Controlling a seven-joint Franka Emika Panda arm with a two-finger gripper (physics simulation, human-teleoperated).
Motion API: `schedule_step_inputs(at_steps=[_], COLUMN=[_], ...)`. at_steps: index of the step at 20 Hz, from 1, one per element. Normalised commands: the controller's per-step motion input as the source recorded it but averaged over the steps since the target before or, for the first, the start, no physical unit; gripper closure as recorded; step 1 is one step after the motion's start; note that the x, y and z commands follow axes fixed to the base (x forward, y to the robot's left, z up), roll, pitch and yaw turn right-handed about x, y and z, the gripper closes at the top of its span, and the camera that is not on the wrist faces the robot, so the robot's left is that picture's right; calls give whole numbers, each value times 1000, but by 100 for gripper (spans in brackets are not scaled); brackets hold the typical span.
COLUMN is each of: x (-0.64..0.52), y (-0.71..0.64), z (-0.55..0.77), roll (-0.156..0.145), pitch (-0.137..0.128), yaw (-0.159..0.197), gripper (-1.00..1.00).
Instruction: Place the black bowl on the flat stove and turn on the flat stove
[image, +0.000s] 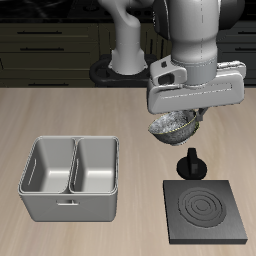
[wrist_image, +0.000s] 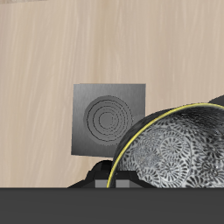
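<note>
The black bowl (image: 172, 126), dark outside with a pale speckled inside, hangs tilted in the air, held by its rim in my shut gripper (image: 188, 114). It is above the table just behind the flat stove (image: 208, 210), a dark square slab with ring markings. The stove's black knob (image: 191, 163) stands at its back edge, below the bowl. In the wrist view the bowl (wrist_image: 179, 153) fills the space close to the camera, and the stove (wrist_image: 108, 118) lies on the wood beyond it. My fingertips show at the bottom there.
A grey caddy with two compartments (image: 72, 178) stands on the table beside the stove, near the front edge. The robot's base (image: 125, 60) and dark cabinets are at the back.
</note>
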Motion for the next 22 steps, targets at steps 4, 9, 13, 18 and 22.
schedule_step_inputs(at_steps=[4,9,13,18,22], x=[227,194,163,151,63], y=[140,187,22,-64,-19], z=[-17,-81,-207,-451,-362], roll=[-15,-1,-2,-33,-19], pitch=[17,1,39,50,60], yaw=[-19,14,6,22,-1], gripper=[100,100,100,100,100])
